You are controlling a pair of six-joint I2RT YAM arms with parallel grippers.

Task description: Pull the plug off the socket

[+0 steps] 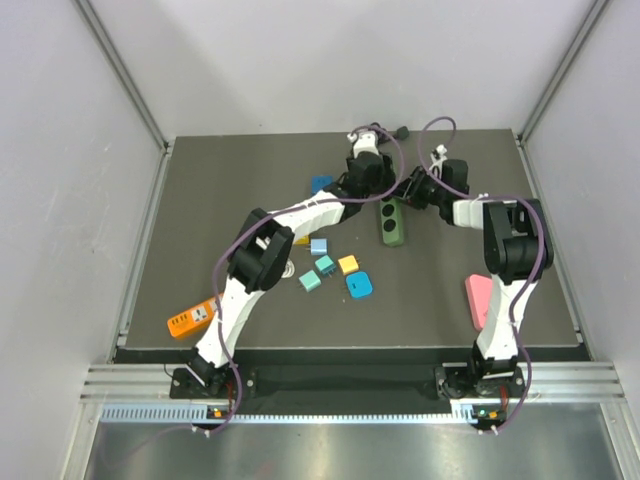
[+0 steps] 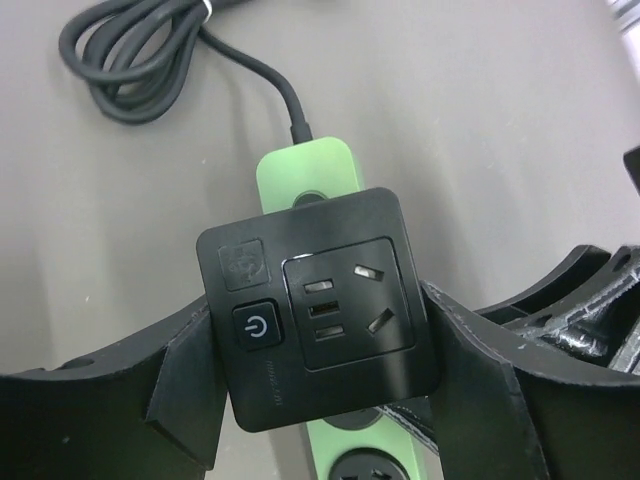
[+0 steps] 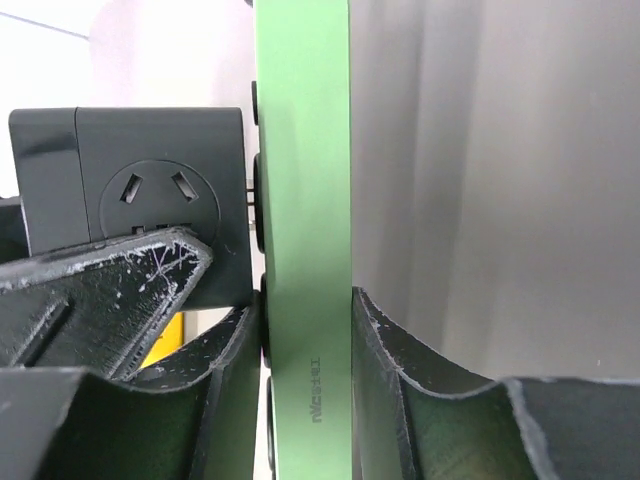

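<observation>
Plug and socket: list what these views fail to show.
Left wrist: the outlet under the plug, covered by it; the socket's lower end, cut off by the bottom edge.
Right wrist: the socket face, seen edge-on; both ends cut off.
Top view: the plug, hidden under the left arm.

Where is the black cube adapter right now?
In the left wrist view, the black cube adapter sits on the green power strip near its cable end, clamped between the fingers of the left gripper.
</observation>
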